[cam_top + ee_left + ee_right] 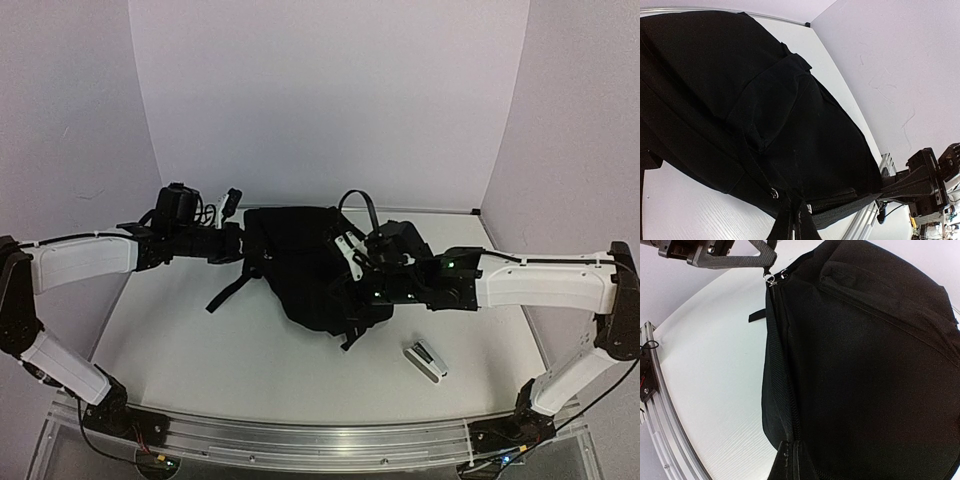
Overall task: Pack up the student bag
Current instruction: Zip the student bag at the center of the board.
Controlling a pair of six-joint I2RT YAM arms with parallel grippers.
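Top: student bag (300,268) slumped mid-table (200,350); left claw (236,243) and right claw (352,262) pinched closed on its opposite edges. Left wrist: limp black fabric, we judge it light and saggy. Right wrist: firmest hold looks to be the seam by the zipper pull (770,279).

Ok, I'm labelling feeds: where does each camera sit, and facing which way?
Top external: above, behind the bases, looking down on the black fabric backpack; left arm and right arm show.
Left wrist: faces across the backpack toward the right arm; own jaws at bottom edge.
Right wrist: faces across it toward the left arm; own jaws at bottom.
Shared: the backpack; each wrist view shows the other arm.
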